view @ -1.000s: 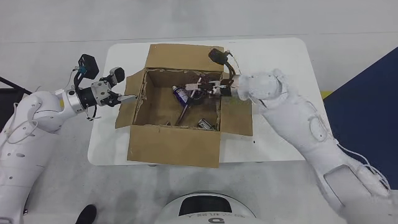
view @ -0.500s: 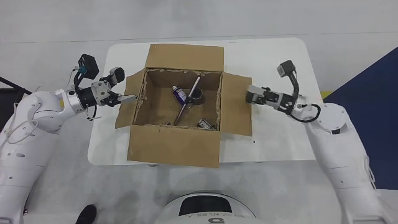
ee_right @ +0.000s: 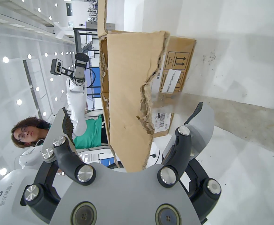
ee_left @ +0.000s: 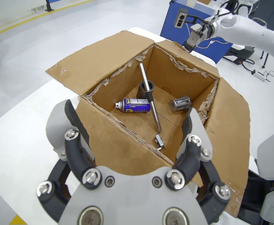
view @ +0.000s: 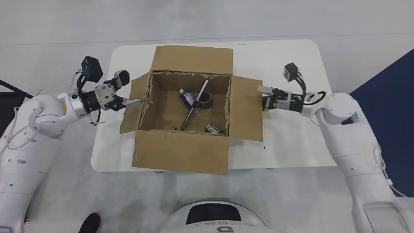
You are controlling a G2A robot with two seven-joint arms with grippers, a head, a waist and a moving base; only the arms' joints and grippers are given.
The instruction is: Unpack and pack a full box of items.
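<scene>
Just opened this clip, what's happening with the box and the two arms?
A cardboard box sits open on the table, flaps spread. The left pincer is open at its left flap, the right pincer open astride the right flap; neither holds anything. Inside lie a spray can, a metal rod, a dark cylinder, a roller part and a bracket.

A box (view: 181,150) is set in the middle of a table (view: 291,58), its flaps spread to the far, near, left and right sides. Inside, a spray can (view: 185,96) is laid near the middle, with a sleeve (view: 206,101) to its right. A rod (view: 193,109) is laid slantwise between them, from far to near. A roller part (view: 212,129) is placed in the near right corner, and a small block (view: 174,128) to its left. The left gripper (view: 134,102) is held at the left flap's outer edge, the right gripper (view: 265,100) astride the right flap's.
</scene>
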